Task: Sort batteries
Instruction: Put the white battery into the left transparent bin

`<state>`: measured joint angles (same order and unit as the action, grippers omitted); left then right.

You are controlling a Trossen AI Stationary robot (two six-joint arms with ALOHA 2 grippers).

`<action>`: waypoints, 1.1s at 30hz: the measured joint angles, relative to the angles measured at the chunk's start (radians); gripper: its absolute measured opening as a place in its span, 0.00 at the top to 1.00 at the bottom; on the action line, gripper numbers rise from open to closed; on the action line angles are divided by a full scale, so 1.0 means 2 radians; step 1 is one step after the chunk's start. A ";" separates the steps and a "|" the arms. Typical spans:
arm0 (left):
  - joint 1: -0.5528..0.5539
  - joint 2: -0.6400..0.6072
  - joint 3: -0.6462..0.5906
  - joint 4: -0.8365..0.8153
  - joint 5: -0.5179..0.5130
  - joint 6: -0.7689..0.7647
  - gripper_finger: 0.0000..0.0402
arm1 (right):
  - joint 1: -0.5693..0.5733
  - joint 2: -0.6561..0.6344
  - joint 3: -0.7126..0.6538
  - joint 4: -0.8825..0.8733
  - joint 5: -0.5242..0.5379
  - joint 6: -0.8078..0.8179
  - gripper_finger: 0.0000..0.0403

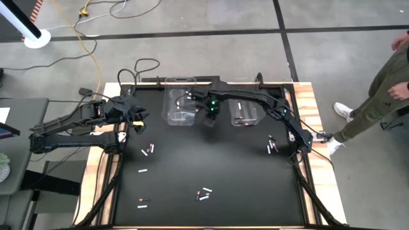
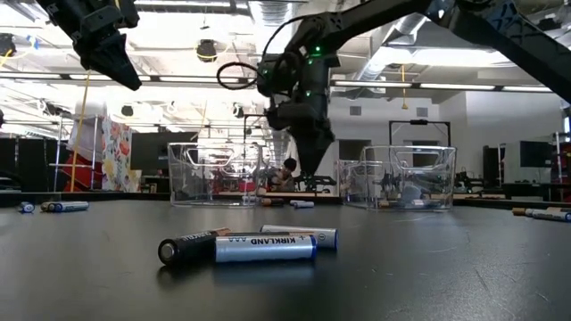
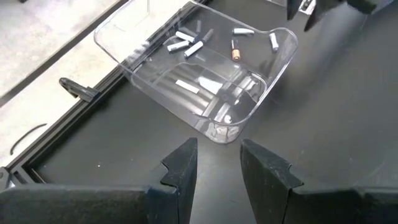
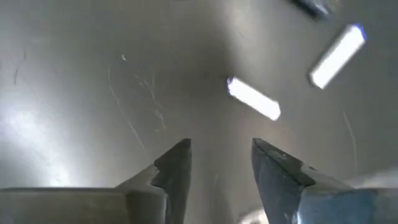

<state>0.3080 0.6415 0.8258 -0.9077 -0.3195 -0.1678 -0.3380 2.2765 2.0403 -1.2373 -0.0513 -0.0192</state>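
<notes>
Batteries lie scattered on the black table: a pair (image 1: 148, 151) at the left, single ones (image 1: 142, 170) (image 1: 142, 203), a cluster (image 1: 203, 193) near the front, shown close up in the low view (image 2: 259, 245), and some (image 1: 271, 145) at the right. More batteries (image 3: 186, 43) lie inside the left clear bin (image 1: 181, 105). My right gripper (image 1: 211, 118) (image 2: 308, 134) hangs open between the two bins, pointing down; in its wrist view (image 4: 221, 155) two white batteries (image 4: 253, 98) (image 4: 337, 56) lie ahead of it. My left gripper (image 1: 136, 118) (image 3: 217, 165) is open, raised left of the left bin.
The right clear bin (image 1: 245, 112) stands at the far centre right and holds batteries. The table has a wooden rim (image 1: 319, 160). A person (image 1: 383, 83) stands beyond the table's right edge. Cables (image 1: 89, 38) lie on the floor beyond the far edge.
</notes>
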 joint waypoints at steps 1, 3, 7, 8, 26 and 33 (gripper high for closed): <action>0.000 0.000 0.000 0.000 0.000 0.000 0.71 | 0.001 0.001 -0.005 0.004 0.000 -0.022 0.52; 0.000 0.000 0.000 0.000 0.000 -0.001 0.71 | 0.002 0.001 -0.015 0.010 0.000 -0.073 0.51; 0.000 0.000 0.000 0.000 0.000 -0.007 0.71 | 0.002 0.002 -0.038 0.049 0.000 -0.148 0.50; 0.000 0.000 0.000 0.000 0.000 -0.009 0.71 | 0.002 0.002 -0.042 0.056 0.001 -0.159 0.50; 0.000 0.000 0.000 0.000 0.000 -0.029 0.71 | -0.006 0.038 -0.042 0.083 0.043 -0.269 0.60; 0.000 0.000 0.000 -0.001 0.000 -0.033 0.71 | -0.004 0.050 -0.040 0.088 0.063 -0.277 0.67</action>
<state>0.3080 0.6411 0.8261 -0.9096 -0.3195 -0.2329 -0.3458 2.3760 1.9602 -1.0616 0.0740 -0.5737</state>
